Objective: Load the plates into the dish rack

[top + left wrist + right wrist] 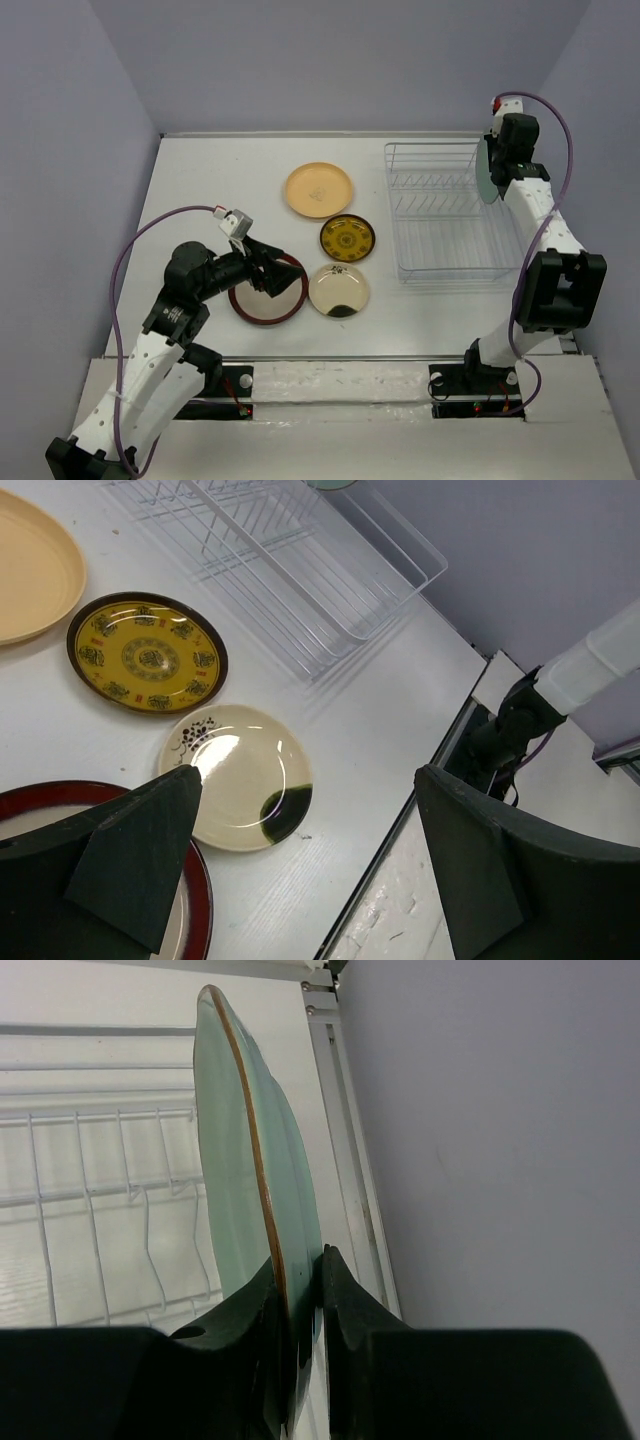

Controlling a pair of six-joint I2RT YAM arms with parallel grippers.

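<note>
Green is the one plate of five that we hold: the green plate (pixel 240 1160) stands on edge at the right end of the single dish rack (pixel 440 270), our right gripper (pixel 300 1265) pinched tight on its rim. Left of the rack four lie flat: the orange plate (pixel 319 189), the brown-and-gold plate (pixel 347 238), the cream plate (pixel 339 290) and, farthest off, the red-rimmed plate (pixel 250 312), over which our left gripper (pixel 305 780) gapes wide, holding nothing.

Bare table (pixel 390 310) separates the brown-and-gold plate (pixel 347 238) from the dish rack (pixel 450 215). The right arm (pixel 535 215) fills the narrow gap between rack and wall (pixel 600 120).
</note>
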